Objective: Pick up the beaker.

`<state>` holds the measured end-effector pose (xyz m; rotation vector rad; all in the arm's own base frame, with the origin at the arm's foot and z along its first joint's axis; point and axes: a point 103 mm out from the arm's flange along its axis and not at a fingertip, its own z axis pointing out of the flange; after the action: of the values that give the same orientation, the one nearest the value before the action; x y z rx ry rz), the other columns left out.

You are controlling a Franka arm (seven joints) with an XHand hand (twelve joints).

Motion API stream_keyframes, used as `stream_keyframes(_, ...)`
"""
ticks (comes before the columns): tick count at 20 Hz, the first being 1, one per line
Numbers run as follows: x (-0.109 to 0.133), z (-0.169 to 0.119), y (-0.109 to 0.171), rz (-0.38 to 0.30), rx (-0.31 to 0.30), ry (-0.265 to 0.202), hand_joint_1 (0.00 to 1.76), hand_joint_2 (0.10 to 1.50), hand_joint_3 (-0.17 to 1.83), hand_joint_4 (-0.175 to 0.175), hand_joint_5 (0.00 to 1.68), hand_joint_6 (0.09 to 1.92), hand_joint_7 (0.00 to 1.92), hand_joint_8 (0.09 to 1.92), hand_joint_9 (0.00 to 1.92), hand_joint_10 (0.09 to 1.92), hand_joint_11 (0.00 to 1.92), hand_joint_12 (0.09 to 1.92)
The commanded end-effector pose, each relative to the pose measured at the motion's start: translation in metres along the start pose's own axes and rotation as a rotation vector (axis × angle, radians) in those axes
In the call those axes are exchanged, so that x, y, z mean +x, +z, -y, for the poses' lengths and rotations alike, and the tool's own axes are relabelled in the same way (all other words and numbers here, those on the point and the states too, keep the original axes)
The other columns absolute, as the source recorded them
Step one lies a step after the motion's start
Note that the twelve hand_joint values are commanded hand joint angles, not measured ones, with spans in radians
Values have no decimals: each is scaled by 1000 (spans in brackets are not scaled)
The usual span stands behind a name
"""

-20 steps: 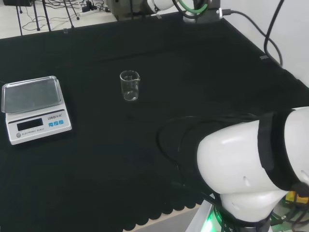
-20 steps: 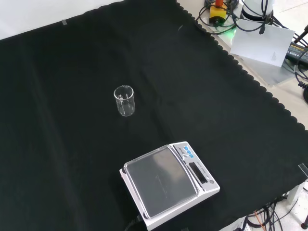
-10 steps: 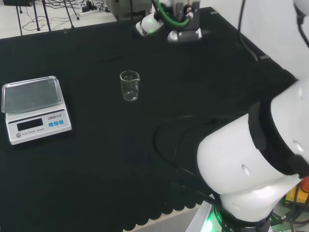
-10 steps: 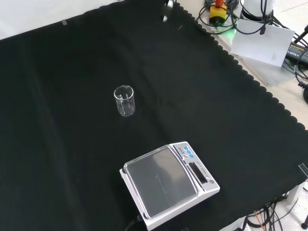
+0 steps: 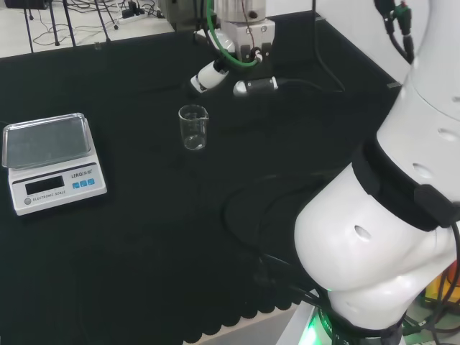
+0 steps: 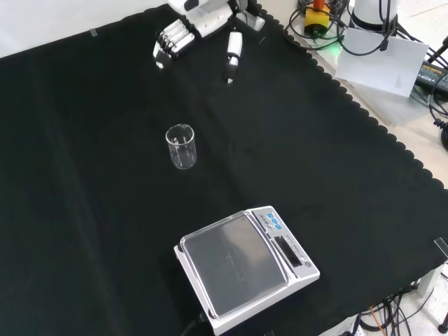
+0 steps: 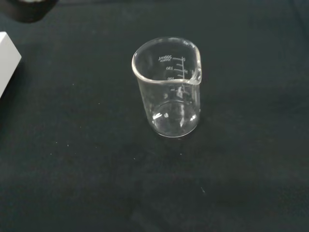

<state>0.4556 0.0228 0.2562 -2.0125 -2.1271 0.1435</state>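
Observation:
A small clear glass beaker [image 5: 192, 127] stands upright on the black cloth, looking empty; it also appears in the front view [image 6: 180, 147] and close up in the wrist view [image 7: 170, 88]. The black and white hand [image 6: 199, 24] hangs above the cloth beyond the beaker in the front view, fingers straight and spread, thumb apart, holding nothing. In the head view the hand [image 5: 228, 70] sits to the upper right of the beaker, clear of it.
A white digital scale [image 5: 50, 162] with a clear pan cover stands at the left in the head view, near the front in the front view [image 6: 245, 269]. The arm's big white links [image 5: 388, 237] bulk at the head view's right. The cloth's scalloped edge [image 6: 392, 143] runs along the front view's right.
The arm has swung the hand down and in toward the beaker; a second ago it was out of the front view. The beaker and scale have not moved.

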Motion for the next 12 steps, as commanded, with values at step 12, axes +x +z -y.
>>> stream_keyframes(12,21,-105,89,-61,90,-85,637,766,70,59,0,87,0,402,0,759,0,631)
